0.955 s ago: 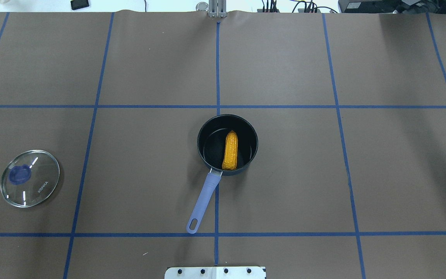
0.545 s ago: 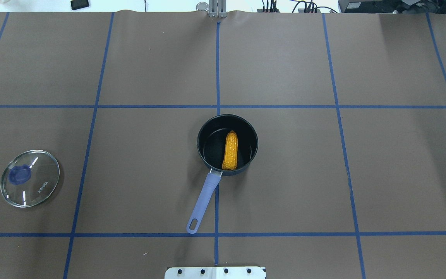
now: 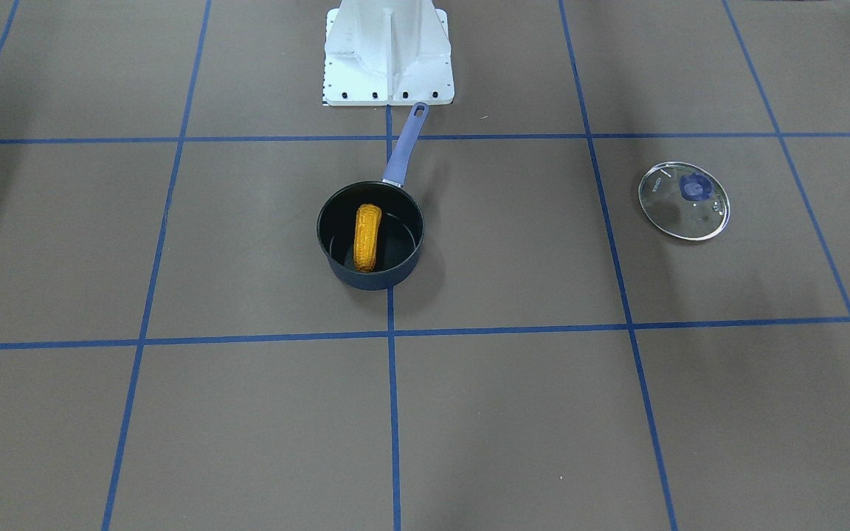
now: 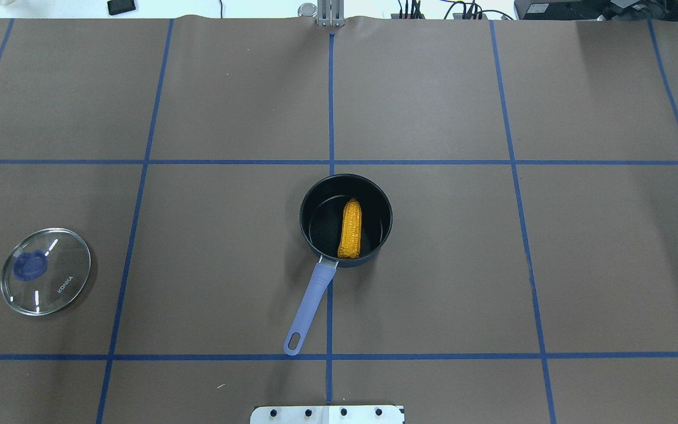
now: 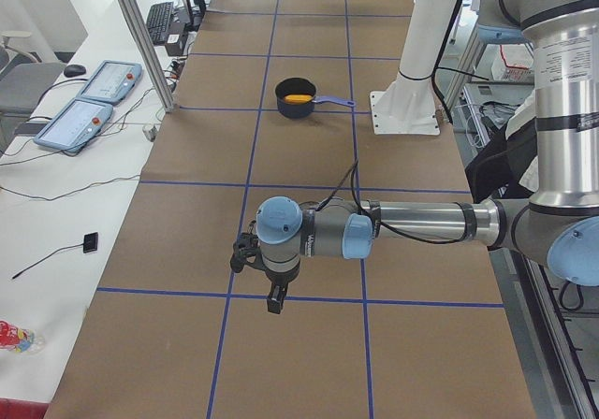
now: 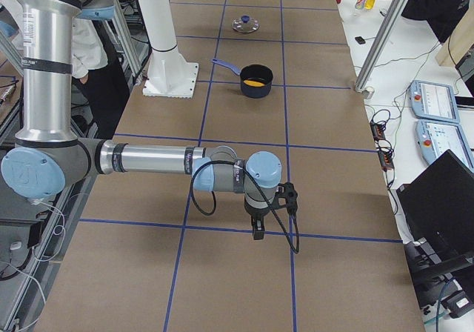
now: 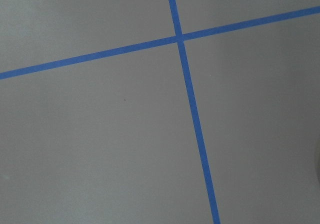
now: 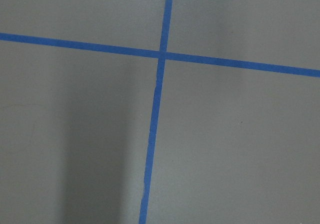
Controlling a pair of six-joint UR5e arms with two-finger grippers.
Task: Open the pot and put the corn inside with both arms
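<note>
The dark navy pot (image 4: 320,194) stands uncovered at the table's middle, its periwinkle handle (image 4: 309,306) pointing toward the robot base. The orange-yellow corn (image 4: 351,228) lies inside it, as the front view also shows (image 3: 367,236). The left gripper (image 5: 274,299) shows only in the exterior left view, far out over the table's left end, pointing down. The right gripper (image 6: 257,232) shows only in the exterior right view, over the right end. I cannot tell whether either is open or shut. Both wrist views show only brown mat and blue tape.
The round glass lid (image 4: 45,271) with a blue knob lies flat on the table's left side, apart from the pot. The white base mount (image 3: 388,51) stands at the robot's edge. Blue tape lines divide the brown mat (image 4: 433,265).
</note>
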